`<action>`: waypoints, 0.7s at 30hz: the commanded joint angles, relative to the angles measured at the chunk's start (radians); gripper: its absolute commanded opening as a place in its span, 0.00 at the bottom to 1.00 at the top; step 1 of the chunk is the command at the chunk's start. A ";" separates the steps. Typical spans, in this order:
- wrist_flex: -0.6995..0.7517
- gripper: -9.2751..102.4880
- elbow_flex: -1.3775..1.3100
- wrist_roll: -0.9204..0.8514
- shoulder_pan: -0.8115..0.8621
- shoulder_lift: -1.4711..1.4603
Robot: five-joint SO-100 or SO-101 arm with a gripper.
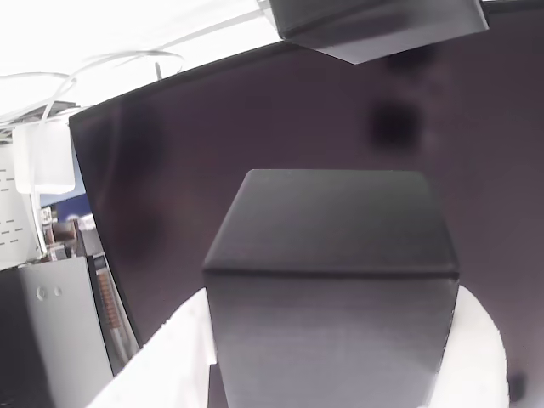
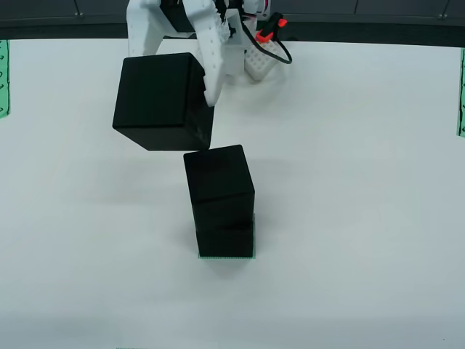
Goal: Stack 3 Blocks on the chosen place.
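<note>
In the overhead view a black block (image 2: 163,100) is held in the air by the white gripper (image 2: 190,87), whose jaws are closed on its sides; it is tilted and is seen up and to the left of a stack. The stack is made of two black blocks: the lower block (image 2: 226,238) stands on the small green striped patch (image 2: 227,257), of which only a thin edge is seen at the base, and the upper block (image 2: 218,179) is set on it, slightly turned. The held block is close to the upper block but is not touching it. The white desk (image 2: 363,218) carries the stack. A red clip (image 2: 269,29) and a black cable are seen behind the arm. In the close view the held block (image 1: 331,280) is seen between white fingers (image 1: 174,357), over a dark surface, and another black block (image 1: 378,25) is seen at the top edge.
</note>
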 commanded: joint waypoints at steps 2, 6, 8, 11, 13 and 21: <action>-0.146 0.27 0.072 -0.014 -0.035 0.031; -0.232 0.27 0.141 -0.014 -0.075 0.032; -0.270 0.27 0.166 -0.015 -0.091 0.032; -0.285 0.27 0.202 -0.023 -0.106 0.032; -0.333 0.27 0.239 -0.029 -0.110 0.032; -0.402 0.28 0.273 -0.031 -0.135 0.028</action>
